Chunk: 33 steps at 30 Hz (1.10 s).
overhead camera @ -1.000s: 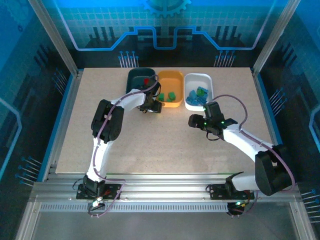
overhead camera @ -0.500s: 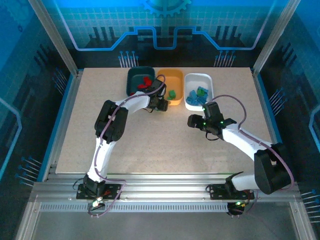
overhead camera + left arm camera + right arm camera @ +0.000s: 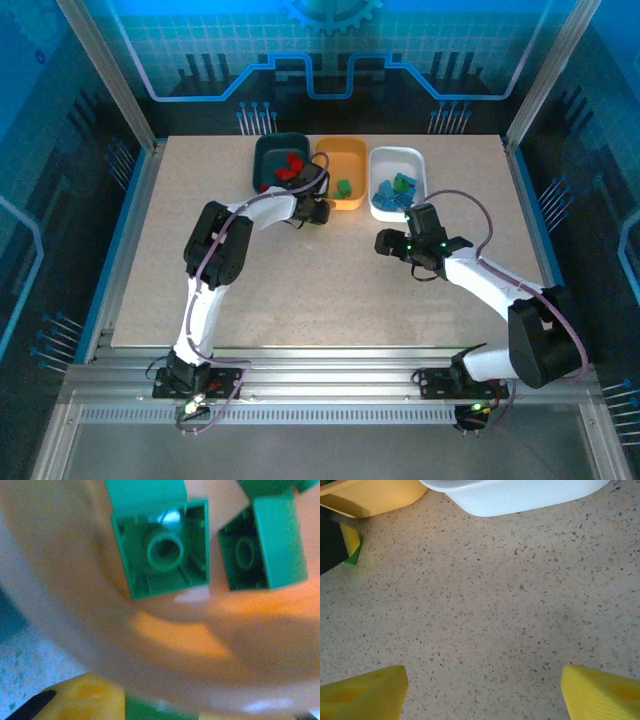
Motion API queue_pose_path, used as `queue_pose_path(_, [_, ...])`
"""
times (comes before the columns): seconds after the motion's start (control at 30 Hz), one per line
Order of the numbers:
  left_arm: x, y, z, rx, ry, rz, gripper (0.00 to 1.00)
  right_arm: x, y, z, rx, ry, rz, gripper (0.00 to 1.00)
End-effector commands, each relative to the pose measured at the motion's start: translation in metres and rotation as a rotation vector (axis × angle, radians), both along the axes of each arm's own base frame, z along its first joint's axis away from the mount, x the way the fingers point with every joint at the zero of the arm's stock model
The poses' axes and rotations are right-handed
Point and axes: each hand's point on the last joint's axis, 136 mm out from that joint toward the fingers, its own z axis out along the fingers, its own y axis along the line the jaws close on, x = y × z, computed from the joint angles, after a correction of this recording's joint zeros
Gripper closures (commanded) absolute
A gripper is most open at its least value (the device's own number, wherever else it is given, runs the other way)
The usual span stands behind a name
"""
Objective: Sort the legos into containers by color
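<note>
Moving onto near rim of orange tray (image 3: 346, 160), left gripper (image 3: 317, 208) narrows at green brick (image 3: 145, 711); whether it pinches, cannot tell. Right gripper (image 3: 480, 690) spread. Green drop-off likely.

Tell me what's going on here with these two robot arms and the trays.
This is sorting by colour. The dark teal tray holds red bricks, the orange tray green bricks, the white tray blue bricks. The left claw is at the orange tray's near edge with a bit of green by its fingertip; whether it grips that is unclear. The right claw hangs open and empty above the table.
</note>
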Motion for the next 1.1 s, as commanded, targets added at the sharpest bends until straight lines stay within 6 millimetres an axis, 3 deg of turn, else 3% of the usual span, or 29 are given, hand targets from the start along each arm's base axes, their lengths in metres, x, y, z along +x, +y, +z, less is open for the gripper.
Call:
queue_pose_path(0.0, [-0.019,-0.003,0.014,-0.015,0.003,-0.015,0.67,-0.004,0.004,0.005,0.023,-0.014,0.002,0.19])
queue_pose_path(0.13, [-0.038,-0.003,0.021,-0.045,0.006,-0.008,0.69,-0.005,0.004,0.008,0.027,-0.022,0.000,0.19])
queue_pose_path(0.3, [-0.038,-0.012,0.060,-0.121,-0.041,0.002,0.71,-0.006,-0.006,0.020,0.017,-0.053,-0.023,0.19])
queue_pose_path(0.4, [-0.018,-0.022,0.087,-0.132,-0.071,-0.007,0.72,-0.009,-0.019,0.026,0.008,-0.073,-0.064,0.19])
queue_pose_path(0.57, [0.030,-0.044,0.115,-0.179,-0.098,-0.003,0.73,-0.020,-0.068,0.042,-0.007,-0.130,-0.243,0.18])
queue_pose_path(0.73, [0.055,-0.057,0.123,-0.226,-0.101,0.004,0.73,-0.038,-0.115,0.070,-0.006,-0.228,-0.423,0.16])
queue_pose_path(0.83, [0.059,-0.062,0.121,-0.250,-0.098,0.003,0.72,-0.045,-0.129,0.081,0.008,-0.277,-0.470,0.14])
queue_pose_path(0.9, [0.060,-0.066,0.116,-0.269,-0.091,0.003,0.67,-0.045,-0.129,0.083,0.025,-0.282,-0.467,0.13])
queue_pose_path(0.93, [0.062,-0.069,0.114,-0.283,-0.087,0.000,0.59,-0.042,-0.126,0.084,0.034,-0.280,-0.453,0.13])
queue_pose_path(1.0, [0.064,-0.076,0.111,-0.307,-0.078,-0.014,0.40,-0.033,-0.117,0.083,0.052,-0.262,-0.405,0.12])
queue_pose_path(1.03, [0.065,-0.078,0.112,-0.314,-0.076,-0.016,0.21,-0.026,-0.112,0.083,0.062,-0.246,-0.378,0.12])
queue_pose_path(1.07, [0.066,-0.080,0.113,-0.321,-0.076,-0.019,0.15,-0.021,-0.107,0.082,0.068,-0.229,-0.356,0.13])
